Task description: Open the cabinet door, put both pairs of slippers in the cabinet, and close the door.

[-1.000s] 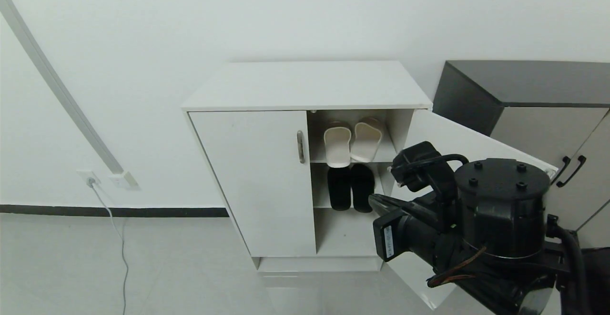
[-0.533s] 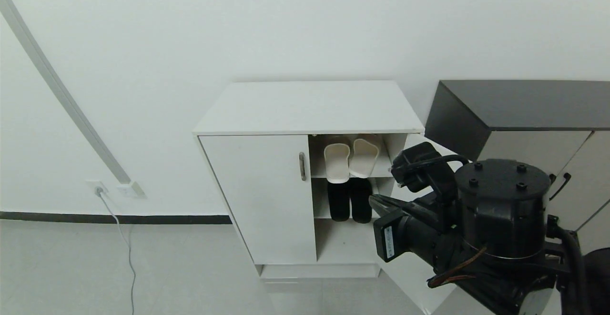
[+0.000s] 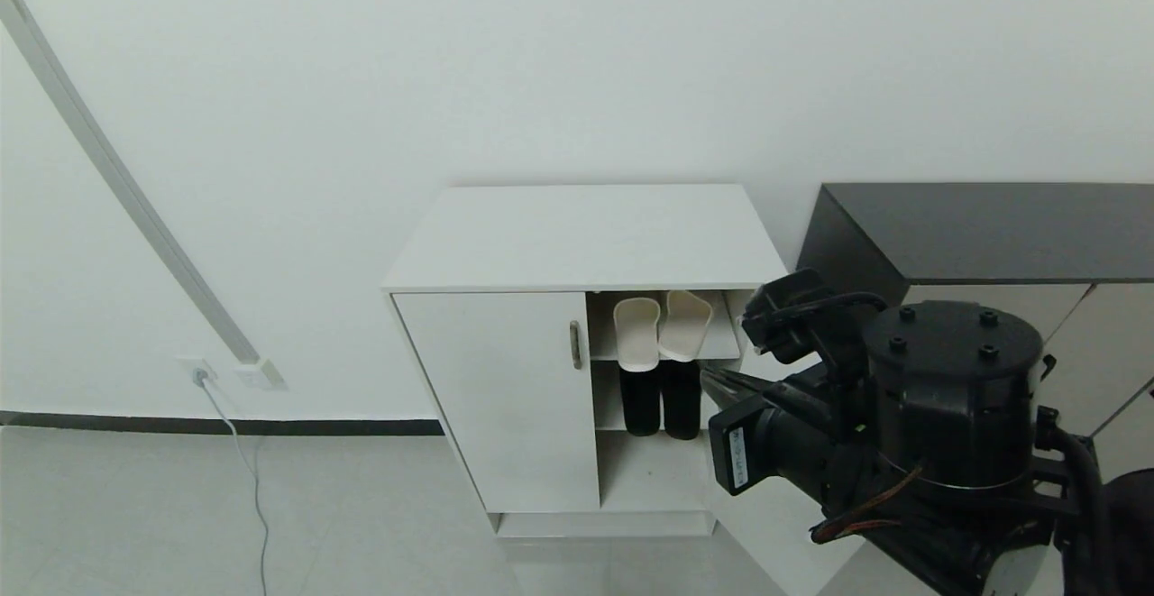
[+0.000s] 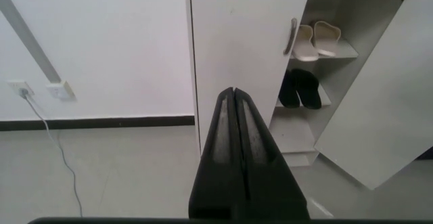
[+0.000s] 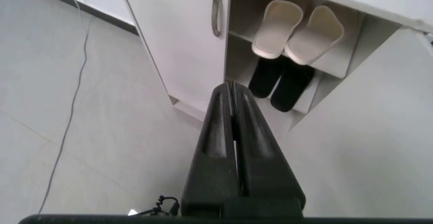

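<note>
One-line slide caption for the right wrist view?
Shut right end effector faces the open white cabinet, cream slippers shelved above black slippers.

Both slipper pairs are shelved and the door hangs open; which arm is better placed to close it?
Right, probably. The right gripper hangs close beside the open door on the cabinet's right side, while the left gripper points at the closed door farther left. Both grippers are shut.
</note>
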You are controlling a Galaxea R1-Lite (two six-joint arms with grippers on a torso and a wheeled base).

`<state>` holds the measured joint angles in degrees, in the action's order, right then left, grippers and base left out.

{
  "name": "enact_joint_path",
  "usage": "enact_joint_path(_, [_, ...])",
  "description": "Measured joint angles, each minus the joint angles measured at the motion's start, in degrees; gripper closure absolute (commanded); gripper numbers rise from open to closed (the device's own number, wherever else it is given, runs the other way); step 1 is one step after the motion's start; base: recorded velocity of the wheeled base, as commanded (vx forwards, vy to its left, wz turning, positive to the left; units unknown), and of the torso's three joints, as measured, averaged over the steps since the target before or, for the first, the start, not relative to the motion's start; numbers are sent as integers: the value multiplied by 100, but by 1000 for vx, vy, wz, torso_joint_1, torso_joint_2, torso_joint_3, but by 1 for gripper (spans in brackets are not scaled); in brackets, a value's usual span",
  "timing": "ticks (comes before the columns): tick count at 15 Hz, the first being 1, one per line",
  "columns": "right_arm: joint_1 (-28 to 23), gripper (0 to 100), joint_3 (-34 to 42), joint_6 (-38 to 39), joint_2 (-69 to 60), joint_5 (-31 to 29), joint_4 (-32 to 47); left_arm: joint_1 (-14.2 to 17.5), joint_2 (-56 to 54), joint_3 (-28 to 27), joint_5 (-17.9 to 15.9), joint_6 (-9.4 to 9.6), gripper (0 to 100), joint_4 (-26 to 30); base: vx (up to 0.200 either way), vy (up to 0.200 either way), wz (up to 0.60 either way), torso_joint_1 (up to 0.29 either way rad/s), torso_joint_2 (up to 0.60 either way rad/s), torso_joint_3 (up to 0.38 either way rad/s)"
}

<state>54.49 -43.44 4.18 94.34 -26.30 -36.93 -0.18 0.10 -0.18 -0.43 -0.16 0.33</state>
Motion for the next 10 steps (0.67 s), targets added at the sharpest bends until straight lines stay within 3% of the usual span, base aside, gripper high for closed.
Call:
enact_joint_path(6, [-20, 100, 28, -66, 9, 29, 4, 0, 0, 2, -1, 0, 100, 2, 0, 0, 0, 0, 0, 0])
enact_joint_path(10, [-15, 100, 28, -66, 9, 41, 12, 0, 0, 0, -1, 0, 100, 0, 0, 0, -600, 1, -2, 2])
